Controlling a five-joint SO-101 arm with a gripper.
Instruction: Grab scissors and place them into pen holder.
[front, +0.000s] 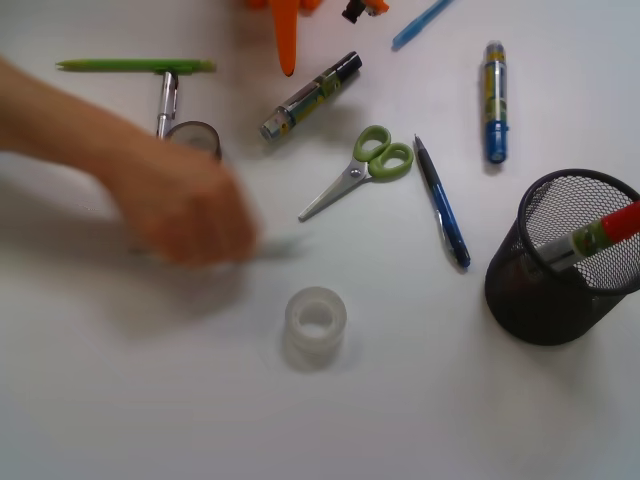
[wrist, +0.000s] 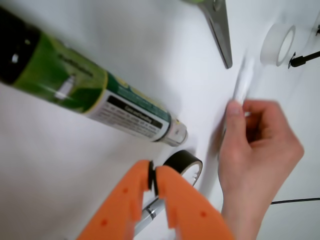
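scissors (front: 362, 171) untouched on the white table (front: 450, 420), task not yet begun.

the green-handled pair lies flat mid-table, well apart from the black mesh pen holder (front: 560, 290) at right, which already holds a red marker (front: 598, 236); the orange claw (wrist: 153, 176), tips closed and empty, hovers above a green-labelled marker (wrist: 90, 95) while a person's blurred hand (front: 185, 215) reaches in near a clear tape roll (front: 315, 320).

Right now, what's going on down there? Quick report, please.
Gripper shut, empty, parked at the table's far edge. Scissors flat on table, untouched, left of pen holder. Human hand on the table, setting down something white; hold.
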